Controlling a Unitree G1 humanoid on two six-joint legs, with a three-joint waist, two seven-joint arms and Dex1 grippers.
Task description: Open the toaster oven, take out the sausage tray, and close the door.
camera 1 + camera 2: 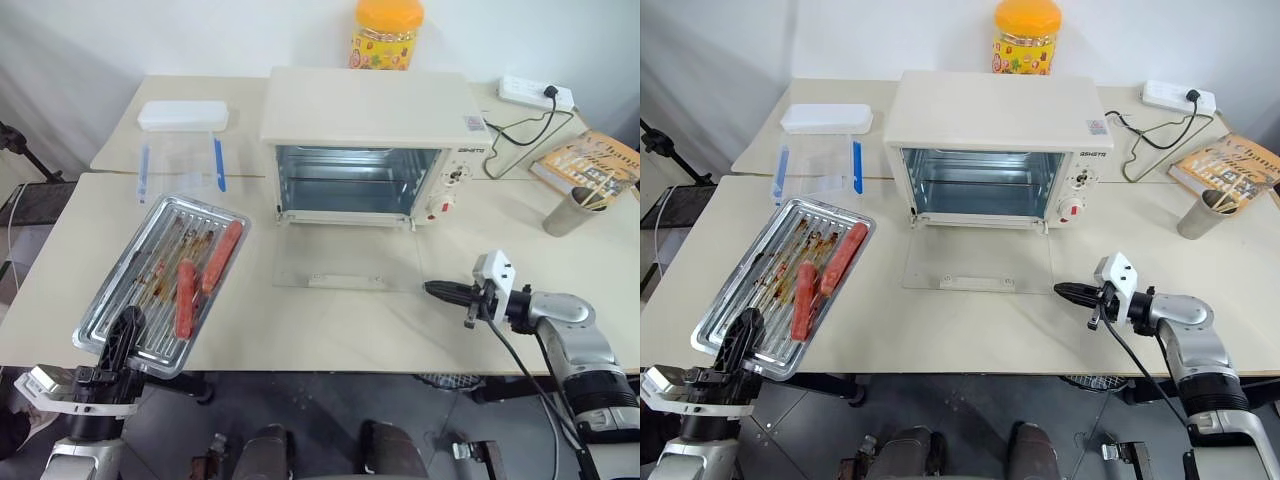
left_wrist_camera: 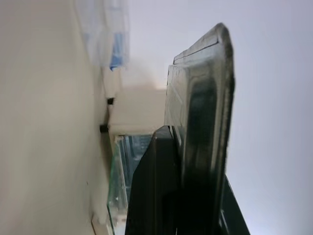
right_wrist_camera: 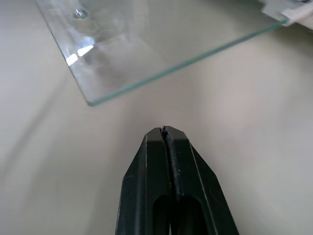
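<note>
Here the left gripper (image 1: 122, 335) is clamped on the near rim of the sausage tray (image 1: 120, 300), which is held up over the table's (image 1: 350, 320) front left corner, its near end past the edge. The tray holds two reddish sausages (image 1: 205, 265) lying side by side along its ribs. The left arm comes up from below the table edge, gripper pointing away from the robot.

The right gripper (image 1: 432, 290) is pressed closed on nothing, fingers together, held low over the table and pointing toward the robot's left. It sits just off the right front corner of the door (image 1: 345, 258), which lies folded flat on the table. The toaster oven (image 1: 370, 140) stands behind, cavity empty. A clear box with blue clips (image 1: 182, 150) stands beyond the tray.
</note>
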